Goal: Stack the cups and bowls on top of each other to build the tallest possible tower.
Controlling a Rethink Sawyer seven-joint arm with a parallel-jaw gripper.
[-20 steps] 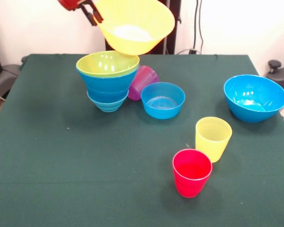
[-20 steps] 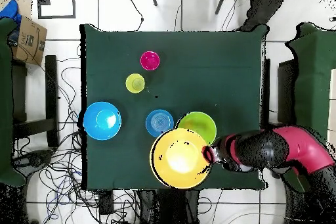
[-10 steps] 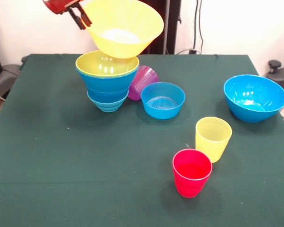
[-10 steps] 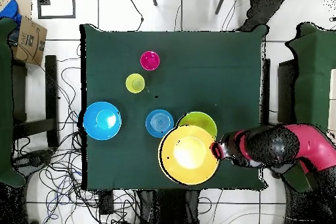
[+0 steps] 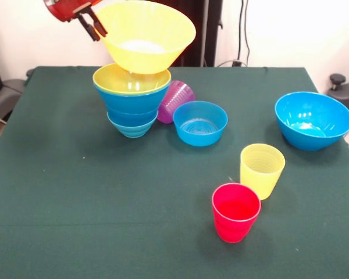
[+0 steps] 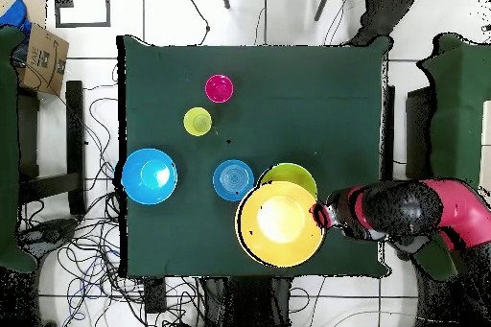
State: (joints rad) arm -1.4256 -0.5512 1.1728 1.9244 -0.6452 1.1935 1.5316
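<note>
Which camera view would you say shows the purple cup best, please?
The front view: the purple cup lies tipped on its side there, between the tower and the small blue bowl, ribbed side visible. In the overhead view it cannot be made out; the held yellow bowl seems to cover that spot.

- Purple cup [image 5: 175, 100] and small blue bowl [image 5: 200, 122] crowd the tower [image 5: 131, 104] on one side.
- The worktop [image 5: 75, 203] lies open on the tower's other side.
</note>
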